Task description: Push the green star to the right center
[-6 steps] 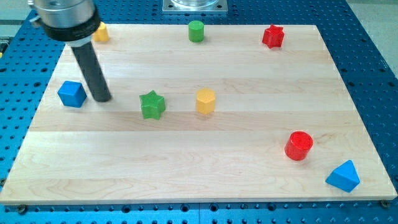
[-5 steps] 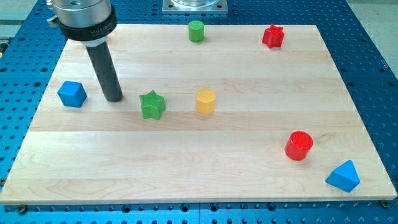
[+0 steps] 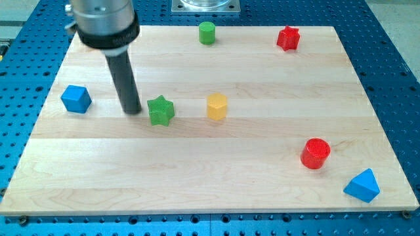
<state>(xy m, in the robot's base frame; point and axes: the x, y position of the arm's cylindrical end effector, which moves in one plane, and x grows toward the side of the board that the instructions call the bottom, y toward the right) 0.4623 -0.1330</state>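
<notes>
The pale wooden board [image 3: 197,170] lies on a blue perforated bench [image 3: 394,78] and carries eight blocks. Taking the yellow block [image 3: 216,106] near the board's middle as landmark: the green star [image 3: 160,110] sits to its left, the blue cube [image 3: 76,99] farther left, the green cylinder [image 3: 207,32] above it, the red star [image 3: 287,38] up to its right, the red cylinder [image 3: 315,153] down to its right, and the blue wedge-shaped block [image 3: 362,185] beyond that.

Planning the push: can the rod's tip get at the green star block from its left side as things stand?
Probably yes: my tip sits just left of the green star block, nothing between. The yellow block lies beyond, on the right.
</notes>
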